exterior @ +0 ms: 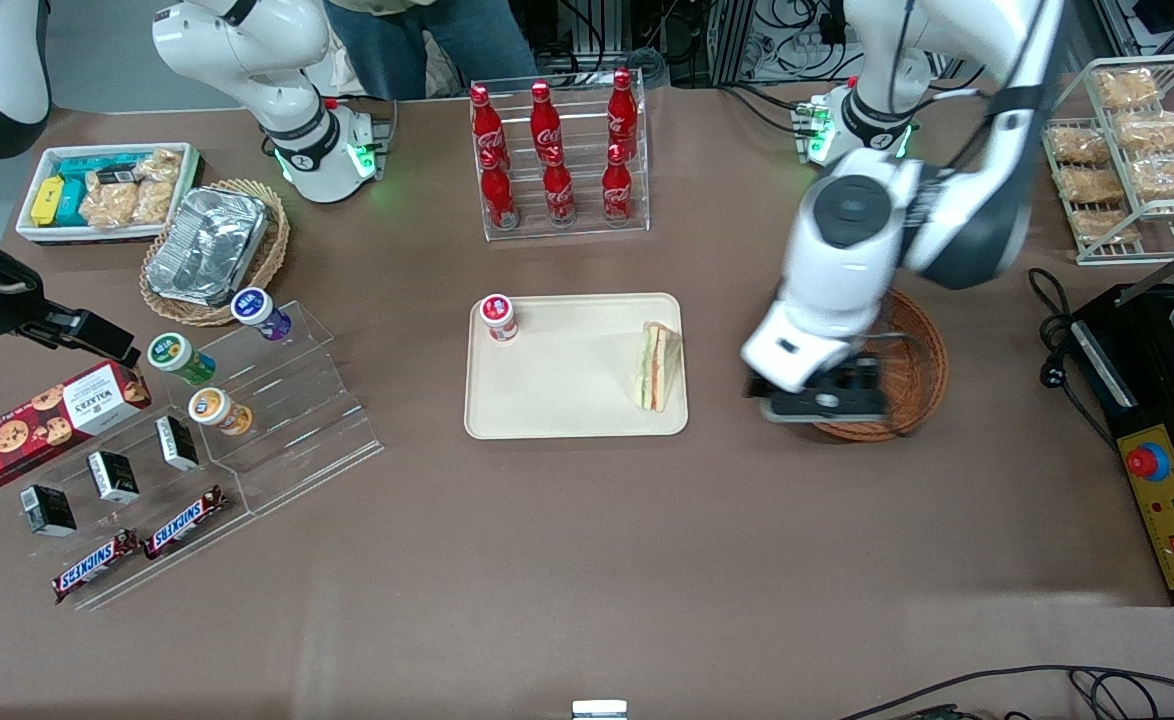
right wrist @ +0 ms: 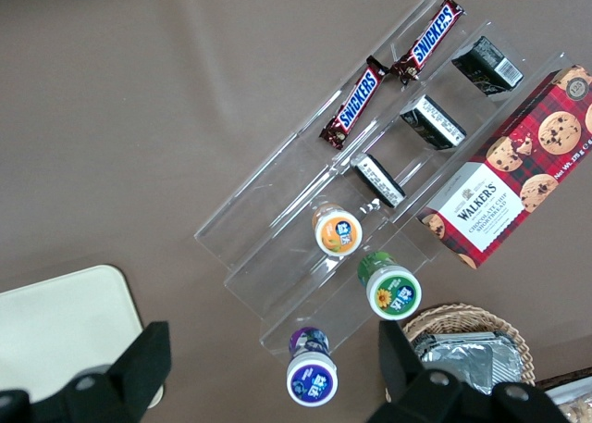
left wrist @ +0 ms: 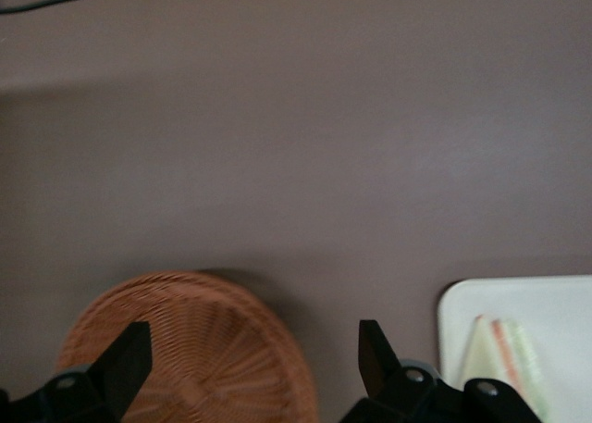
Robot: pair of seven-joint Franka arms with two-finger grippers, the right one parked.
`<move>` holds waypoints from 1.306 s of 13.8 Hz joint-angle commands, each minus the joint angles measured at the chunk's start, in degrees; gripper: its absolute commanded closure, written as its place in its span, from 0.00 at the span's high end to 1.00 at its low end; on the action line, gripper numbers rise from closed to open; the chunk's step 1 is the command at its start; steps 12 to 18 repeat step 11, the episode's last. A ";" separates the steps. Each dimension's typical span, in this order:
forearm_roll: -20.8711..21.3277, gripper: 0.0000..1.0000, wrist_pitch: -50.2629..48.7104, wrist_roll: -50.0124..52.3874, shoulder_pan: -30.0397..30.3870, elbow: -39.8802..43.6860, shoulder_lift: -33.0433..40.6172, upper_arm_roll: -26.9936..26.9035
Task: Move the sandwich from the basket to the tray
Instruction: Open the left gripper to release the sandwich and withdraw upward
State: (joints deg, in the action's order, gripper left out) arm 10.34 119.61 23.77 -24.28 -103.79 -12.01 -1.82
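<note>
A: Where does the sandwich point(exterior: 656, 366) lie?

B: It stands on its edge on the tray point(exterior: 567, 390), against the rim at the working arm's end, with its green, orange and red filling layers turned toward the tray's middle. The left wrist view shows the same wedge point(left wrist: 504, 363) on the tray's corner point(left wrist: 462, 303).

A: And the pincer point(exterior: 827, 395)?

B: It hangs over the basket point(exterior: 912, 370), above the basket's edge nearest the tray. In the left wrist view its two dark fingers point(left wrist: 125, 363) are spread wide with nothing between them; below them appear the wicker of the basket point(left wrist: 199, 349) and bare brown bench point(left wrist: 296, 145).

A: What else stands on the tray?

B: A small red-lidded cup point(exterior: 498, 317) in the corner toward the parked arm's end, farther from the front camera than the sandwich and well apart from it.

A: Other objects on the bench?

B: A clear rack of red cola bottles point(exterior: 557, 155) farther from the camera than the tray, and a stepped clear stand point(exterior: 247, 420) with cups and chocolate bars toward the parked arm's end.
</note>
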 commanded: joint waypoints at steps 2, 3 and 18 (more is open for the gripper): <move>-5.32 0.99 -9.19 -12.31 -0.42 4.20 0.84 -8.35; -6.72 0.99 -11.48 -14.43 -0.42 4.81 1.89 -10.55; -24.23 1.00 -28.00 -13.66 -0.59 10.18 4.96 -22.00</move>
